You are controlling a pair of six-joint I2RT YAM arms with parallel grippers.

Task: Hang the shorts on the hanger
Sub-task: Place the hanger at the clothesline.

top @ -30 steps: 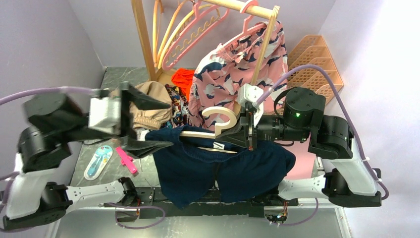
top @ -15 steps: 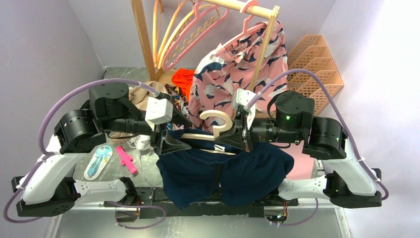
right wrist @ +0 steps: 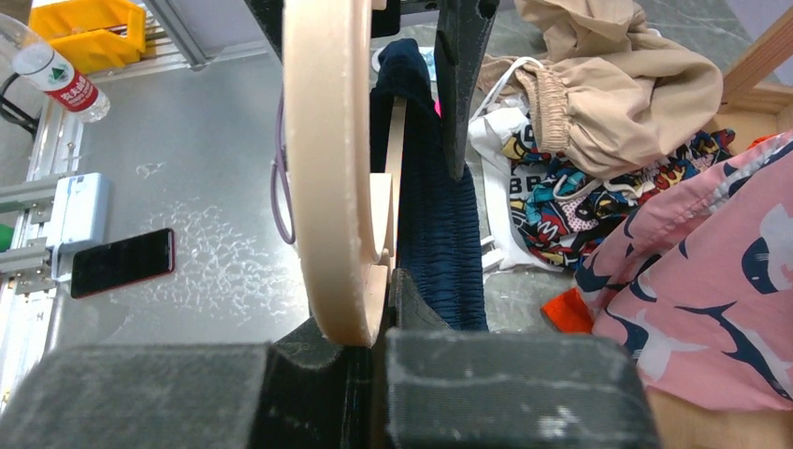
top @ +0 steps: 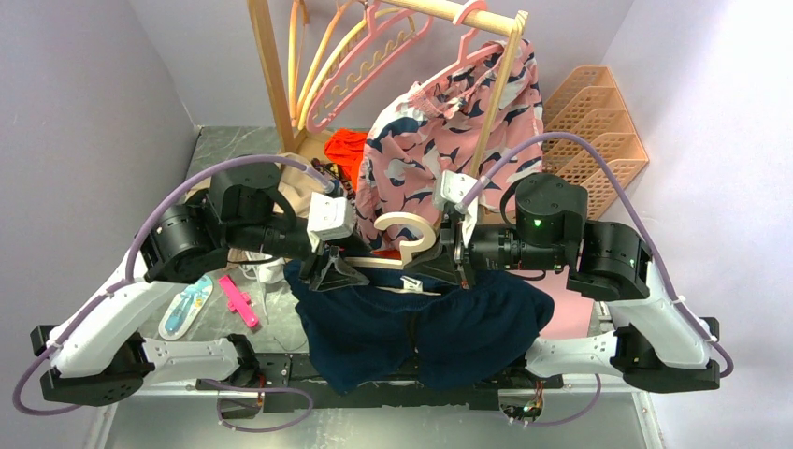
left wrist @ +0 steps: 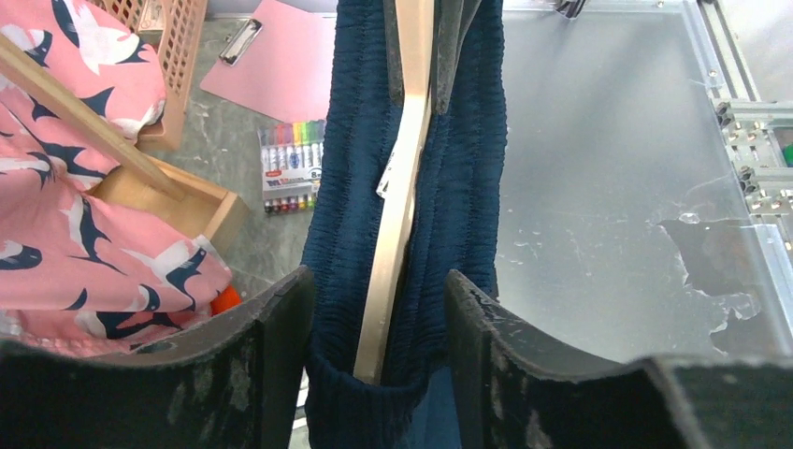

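Left arm has dropped and shifted a little over the last second; left gripper point(top: 333, 271) still sits at the left end of the hanger point(top: 411, 230), where it was before. Left wrist view: fingers apart, straddling the gathered waistband of the shorts point(left wrist: 468, 140) and the pale hanger bar point(left wrist: 407, 168) running between them; not closed on either. Right gripper point(top: 447, 260) is clamped on the hanger at the base of the hook, which keeps the bar level and off the table point(left wrist: 608, 187). Navy shorts point(top: 421, 323) have the bar inside their waistband, legs hanging in mid-air above the near table edge. My reading: the right arm serves as a fixed support while the left comes in to tug or seat the waistband end, so the hanging looks mostly done. Surface is grey and mottled, scratched in places. On it: markers point(left wrist: 290, 168), pink clipboard point(left wrist: 281, 65), tan garment point(right wrist: 608, 94) on a heap of printed clothes, phone point(right wrist: 122, 262). Behind stands a wooden rack point(top: 271, 75) with pink hangers point(top: 365, 56) and pink printed shorts point(top: 449, 131), and peach trays point(top: 589, 122) at the right. Lilac walls point(top: 75, 94) close in on both sides.
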